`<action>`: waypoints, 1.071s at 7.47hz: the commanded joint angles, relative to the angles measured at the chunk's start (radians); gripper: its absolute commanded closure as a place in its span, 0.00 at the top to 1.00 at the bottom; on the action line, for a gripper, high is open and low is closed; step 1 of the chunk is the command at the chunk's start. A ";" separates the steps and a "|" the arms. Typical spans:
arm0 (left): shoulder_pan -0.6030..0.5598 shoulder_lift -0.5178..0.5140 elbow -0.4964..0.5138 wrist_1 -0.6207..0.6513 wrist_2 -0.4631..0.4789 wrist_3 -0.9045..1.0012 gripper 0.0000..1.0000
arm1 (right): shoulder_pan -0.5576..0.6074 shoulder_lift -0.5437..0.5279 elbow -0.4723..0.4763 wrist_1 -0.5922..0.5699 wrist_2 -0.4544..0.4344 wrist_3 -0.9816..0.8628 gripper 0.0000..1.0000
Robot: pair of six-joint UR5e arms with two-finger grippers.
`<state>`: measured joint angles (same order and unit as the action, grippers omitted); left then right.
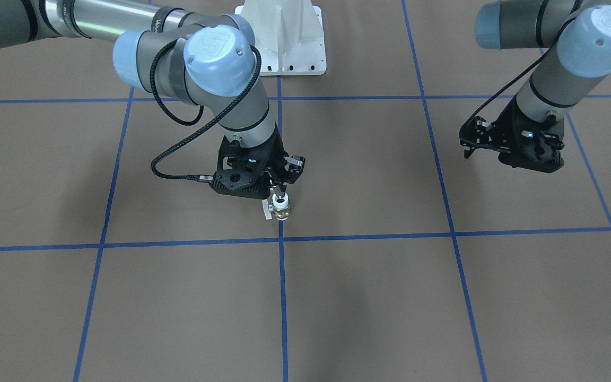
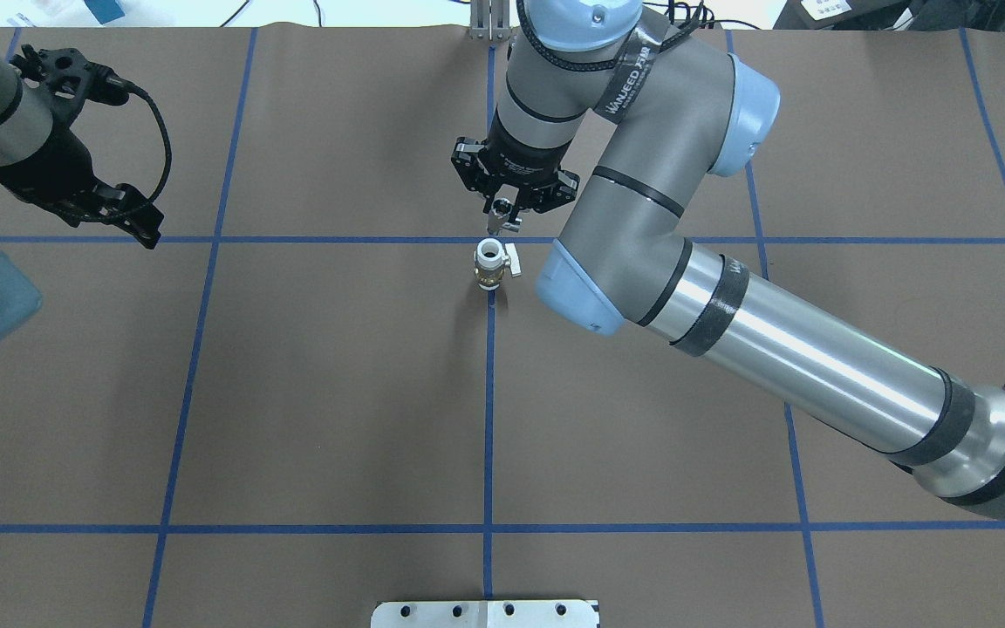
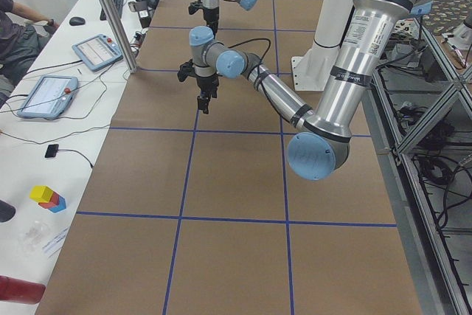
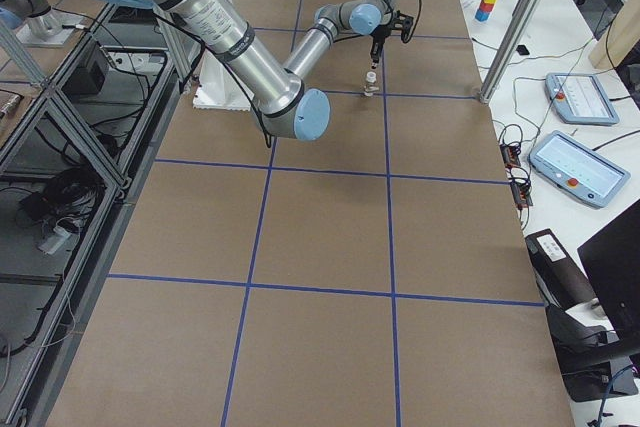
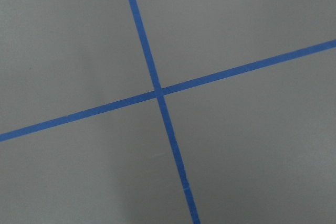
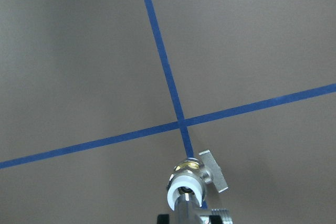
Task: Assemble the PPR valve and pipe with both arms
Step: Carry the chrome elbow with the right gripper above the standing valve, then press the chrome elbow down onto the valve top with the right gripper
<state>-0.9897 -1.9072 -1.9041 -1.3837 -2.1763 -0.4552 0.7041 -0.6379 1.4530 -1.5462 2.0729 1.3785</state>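
Observation:
The PPR valve [image 2: 489,262] stands upright on the brown table at a blue tape crossing, its white open end up, brass body below and small handle [image 6: 214,170] to one side. It also shows in the front view [image 1: 282,209] and the right wrist view [image 6: 184,184]. My right gripper [image 2: 502,220] hangs just above it, shut on the shiny silver pipe [image 6: 185,212], whose tip sits over the valve's opening. I cannot tell if they touch. My left gripper [image 2: 140,228] hovers far off at the table's side, empty. It is open.
The white bolted pedestal [image 1: 281,37] stands at the robot's edge of the table. Blue tape lines [image 5: 157,92] grid the brown surface. Tablets [image 3: 48,94] and a metal pole [image 3: 110,12] stand on the operators' side.

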 commanded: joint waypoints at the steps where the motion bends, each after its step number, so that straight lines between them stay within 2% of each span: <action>1: -0.003 -0.001 0.002 0.000 0.001 0.000 0.99 | -0.011 0.000 -0.019 0.000 -0.011 0.002 0.00; 8: -0.004 -0.003 0.000 0.000 0.000 -0.008 0.99 | -0.018 0.003 -0.036 0.001 -0.017 0.002 0.00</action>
<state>-0.9940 -1.9093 -1.9043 -1.3836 -2.1767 -0.4613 0.6862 -0.6353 1.4194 -1.5459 2.0555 1.3806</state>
